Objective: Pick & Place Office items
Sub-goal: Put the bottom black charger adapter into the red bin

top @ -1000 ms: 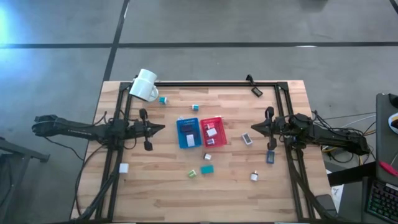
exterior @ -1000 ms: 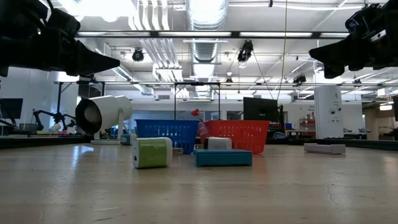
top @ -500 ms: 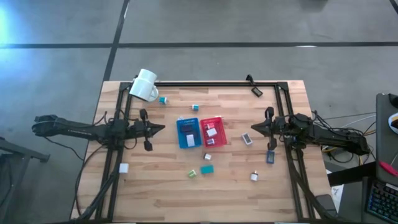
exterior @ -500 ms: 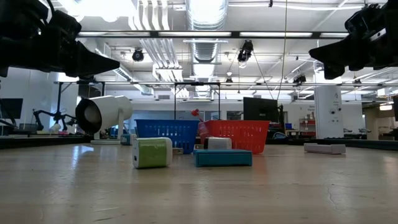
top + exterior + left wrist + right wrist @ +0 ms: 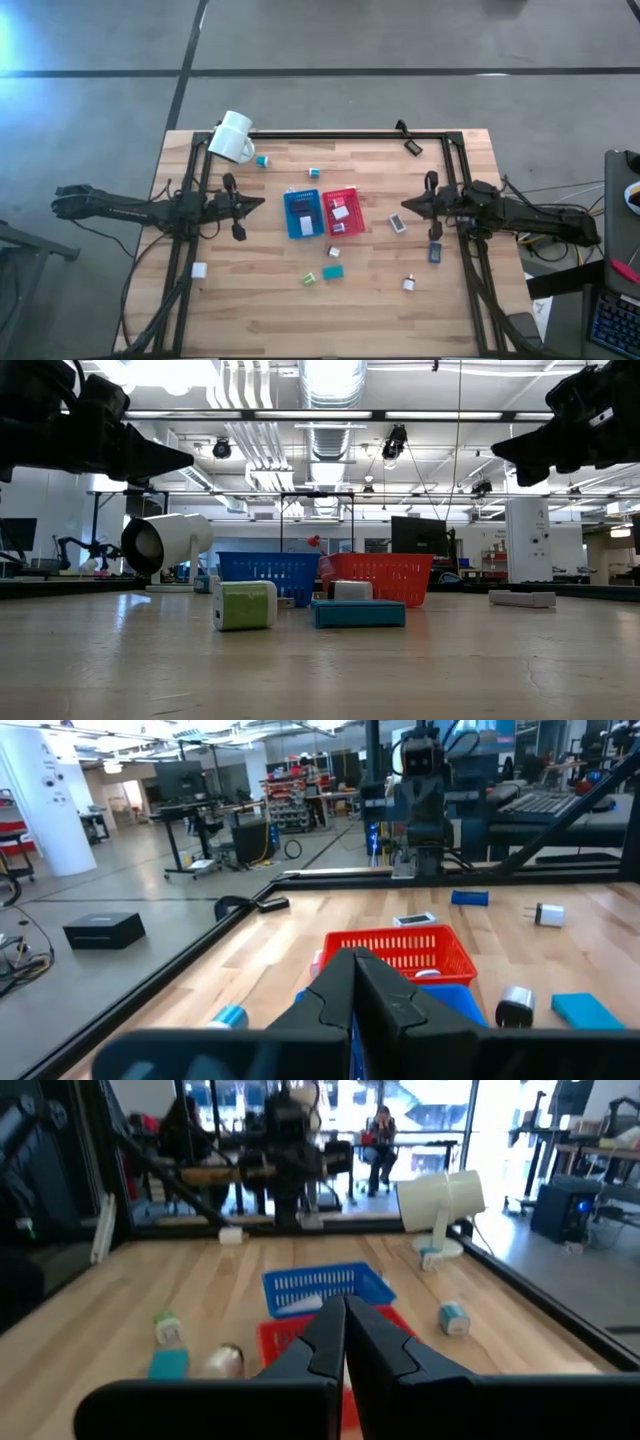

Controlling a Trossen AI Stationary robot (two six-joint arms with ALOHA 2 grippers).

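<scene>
High view | left pincer (image 5: 262, 203) pressed together | right pincer (image 5: 406, 207) pressed together | labels unreadable

Blue tray (image 5: 301, 214) touches red tray (image 5: 343, 211) mid-table — small office items (image 5: 333, 271) scattered around.

In the high view the items inside the blue tray (image 5: 301, 213) and red tray (image 5: 343, 211) are too small to identify. In the low view both arms are cut off by the top edge, and the green block (image 5: 244, 605) and teal block (image 5: 358, 613) hide the trays' lower fronts.
</scene>
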